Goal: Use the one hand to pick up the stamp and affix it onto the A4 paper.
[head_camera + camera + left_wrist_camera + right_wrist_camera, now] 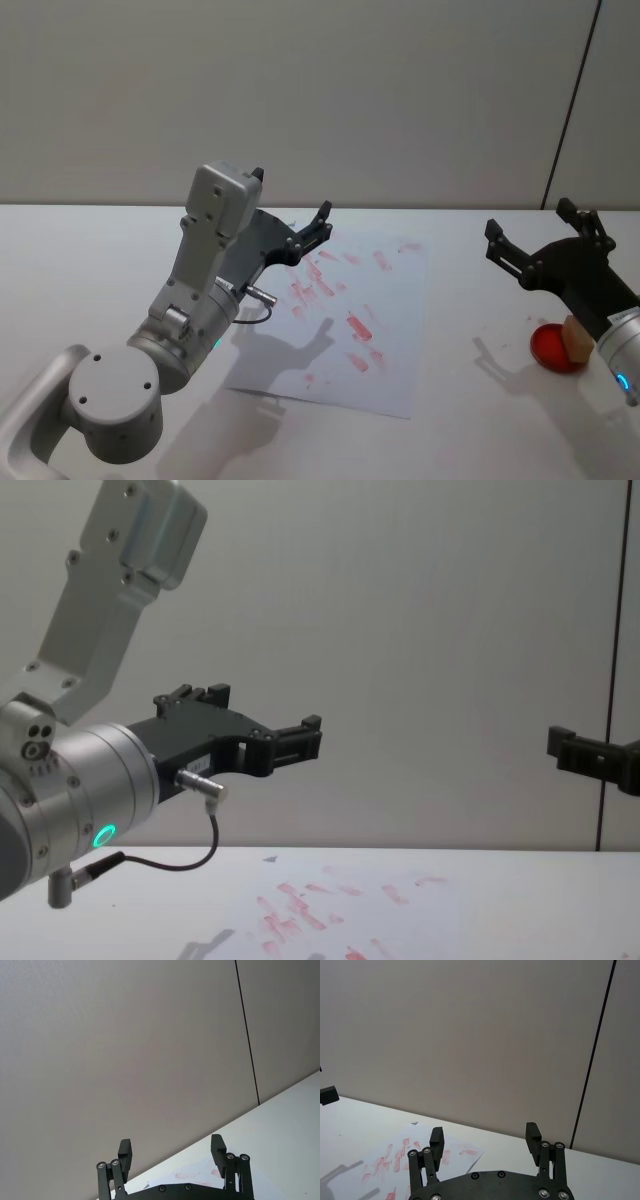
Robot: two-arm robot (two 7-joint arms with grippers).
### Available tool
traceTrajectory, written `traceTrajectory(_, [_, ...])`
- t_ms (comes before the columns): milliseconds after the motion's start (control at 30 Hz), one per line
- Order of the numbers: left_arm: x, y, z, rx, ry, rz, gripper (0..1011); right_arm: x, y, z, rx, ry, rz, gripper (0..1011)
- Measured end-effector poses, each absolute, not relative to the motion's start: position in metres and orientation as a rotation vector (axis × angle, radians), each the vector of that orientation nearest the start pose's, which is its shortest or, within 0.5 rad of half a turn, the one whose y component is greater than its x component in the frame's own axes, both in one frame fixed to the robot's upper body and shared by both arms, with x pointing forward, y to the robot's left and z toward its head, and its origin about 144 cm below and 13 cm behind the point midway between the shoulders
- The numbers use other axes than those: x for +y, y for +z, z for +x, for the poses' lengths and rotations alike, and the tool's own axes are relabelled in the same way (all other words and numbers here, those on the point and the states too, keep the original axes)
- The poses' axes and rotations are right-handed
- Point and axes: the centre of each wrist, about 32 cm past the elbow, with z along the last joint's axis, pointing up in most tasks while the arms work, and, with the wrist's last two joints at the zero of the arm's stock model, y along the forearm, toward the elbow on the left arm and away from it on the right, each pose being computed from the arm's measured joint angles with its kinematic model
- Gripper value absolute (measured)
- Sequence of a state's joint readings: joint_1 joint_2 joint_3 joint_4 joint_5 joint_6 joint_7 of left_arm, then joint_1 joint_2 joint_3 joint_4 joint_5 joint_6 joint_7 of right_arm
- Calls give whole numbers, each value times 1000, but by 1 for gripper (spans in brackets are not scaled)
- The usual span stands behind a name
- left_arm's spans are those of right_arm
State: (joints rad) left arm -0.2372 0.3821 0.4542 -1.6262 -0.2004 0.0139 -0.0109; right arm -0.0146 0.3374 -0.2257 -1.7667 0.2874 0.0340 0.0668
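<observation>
R hand (pixel 530 222) hovers empty, fingers apart. Stamp (pixel 577 338) sits on red pad (pixel 548 350) by its wrist, well right of A4 paper (pixel 390 330). L hand (pixel 322 226) spread too, raised over paper's far-left edge.

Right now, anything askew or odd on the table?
The paper lies skewed to the table's far edge, its prints scattered at mixed angles. The stamp sits at the red pad's edge, not centred. Left pincer and right pincer hover open, empty.
</observation>
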Motion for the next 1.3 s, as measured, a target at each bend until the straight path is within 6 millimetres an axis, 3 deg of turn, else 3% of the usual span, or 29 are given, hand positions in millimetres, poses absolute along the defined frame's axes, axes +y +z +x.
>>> traceTrajectory(533, [198, 1204, 492, -268, 1124, 61, 1003, -241, 1189, 442, -75, -1237, 23, 1001])
traceTrajectory(1300, [198, 1204, 492, -268, 1124, 61, 1003, -287, 1182, 402, 35, -1385, -152, 1001])
